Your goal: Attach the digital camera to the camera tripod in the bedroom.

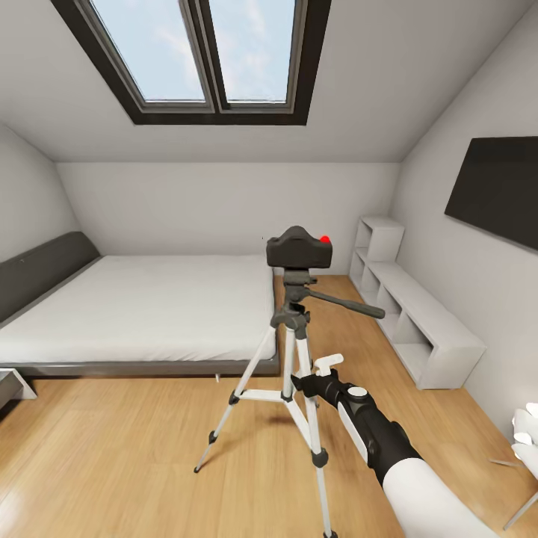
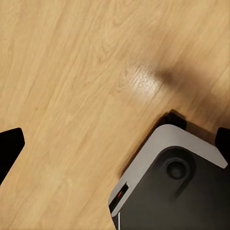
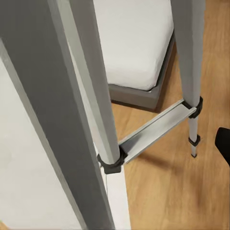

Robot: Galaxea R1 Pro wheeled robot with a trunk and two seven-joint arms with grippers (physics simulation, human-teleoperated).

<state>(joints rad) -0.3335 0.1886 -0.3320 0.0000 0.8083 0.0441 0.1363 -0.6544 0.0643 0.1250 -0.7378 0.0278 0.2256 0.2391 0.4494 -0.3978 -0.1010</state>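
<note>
The digital camera [image 1: 300, 249], black with a red button on top, sits on the head of the camera tripod [image 1: 295, 321], which stands on the wood floor of the bedroom in front of the bed. The tripod's pan handle [image 1: 347, 302] points right. My right gripper [image 1: 317, 371] is open beside the tripod's legs, well below the camera, and holds nothing. In the right wrist view the silver legs [image 3: 98, 96] are very close, and one black fingertip [image 3: 223, 143] shows at the edge. My left gripper [image 2: 117, 140] is open over the bare floor.
A grey bed [image 1: 142, 306] with a white mattress lies behind the tripod on the left. A low white shelf unit [image 1: 418, 321] runs along the right wall under a black screen [image 1: 497, 190]. The robot's base [image 2: 177, 187] shows in the left wrist view.
</note>
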